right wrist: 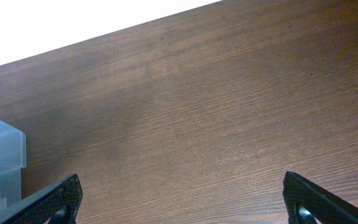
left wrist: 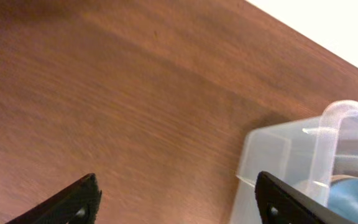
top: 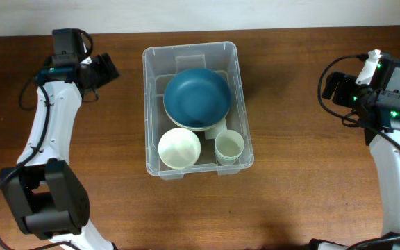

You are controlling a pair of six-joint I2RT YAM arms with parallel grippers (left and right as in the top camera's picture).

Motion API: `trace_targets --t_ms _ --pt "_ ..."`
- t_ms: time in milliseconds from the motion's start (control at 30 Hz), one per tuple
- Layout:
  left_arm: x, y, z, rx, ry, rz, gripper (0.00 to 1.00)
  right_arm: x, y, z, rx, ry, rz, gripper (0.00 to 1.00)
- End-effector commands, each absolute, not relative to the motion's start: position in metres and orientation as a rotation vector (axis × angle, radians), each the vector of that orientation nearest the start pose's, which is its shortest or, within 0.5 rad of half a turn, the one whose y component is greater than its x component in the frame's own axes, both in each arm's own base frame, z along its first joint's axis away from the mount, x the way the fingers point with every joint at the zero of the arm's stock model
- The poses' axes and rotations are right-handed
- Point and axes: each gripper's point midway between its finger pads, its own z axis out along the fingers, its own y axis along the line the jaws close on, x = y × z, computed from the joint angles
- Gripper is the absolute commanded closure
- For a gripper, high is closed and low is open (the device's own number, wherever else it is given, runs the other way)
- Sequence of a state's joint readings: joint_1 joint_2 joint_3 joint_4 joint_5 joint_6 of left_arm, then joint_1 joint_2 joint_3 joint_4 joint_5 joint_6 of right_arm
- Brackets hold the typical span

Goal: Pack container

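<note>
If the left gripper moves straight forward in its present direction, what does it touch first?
The left gripper would probably meet bare table first; the container corner lies beside that line, depth unclear.

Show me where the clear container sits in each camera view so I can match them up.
Overhead: the container is at centre, long side running top to bottom, with the blue bowl inside.
Left wrist: one container corner at lower right, the blue bowl's edge behind it.
Right wrist: only a container corner at the far left edge.
Shared landmark: the far edge of the table against the white background.
</note>
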State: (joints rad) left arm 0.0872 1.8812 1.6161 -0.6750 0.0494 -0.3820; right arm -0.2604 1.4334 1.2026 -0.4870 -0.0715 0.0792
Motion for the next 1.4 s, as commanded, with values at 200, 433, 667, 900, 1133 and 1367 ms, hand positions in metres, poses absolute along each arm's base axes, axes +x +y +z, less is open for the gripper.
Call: trace_targets --t_ms 200,433,667,900,1133,1367 --pt "0.5071 0.0478 0.19 -0.183 2.403 0.005 0.0 0.4105 -0.0981 0.2261 0.357 2.233 -0.015 0.01" --pt "0.5072 0.0478 0.19 -0.183 2.403 0.005 0.0 0.4106 -0.0981 0.2261 0.357 2.232 -0.015 0.01" --pt "0.5072 0.0478 0.19 -0.183 2.403 0.006 0.01 0.4105 -0.0981 0.2261 0.357 2.233 -0.015 0.01" --pt "0.5072 0.0478 0.19 -0.183 2.403 0.005 0.01 0.4106 -0.0981 0.2261 0.357 2.232 -0.015 0.01" --pt "0.5072 0.0478 0.19 -0.183 2.403 0.005 0.01 0.4105 -0.0981 0.2261 0.357 2.233 -0.015 0.01" --pt "0.5072 0.0478 0.19 -0.183 2.403 0.005 0.01 0.4105 -0.0981 0.2261 0.357 2.233 -0.015 0.01"
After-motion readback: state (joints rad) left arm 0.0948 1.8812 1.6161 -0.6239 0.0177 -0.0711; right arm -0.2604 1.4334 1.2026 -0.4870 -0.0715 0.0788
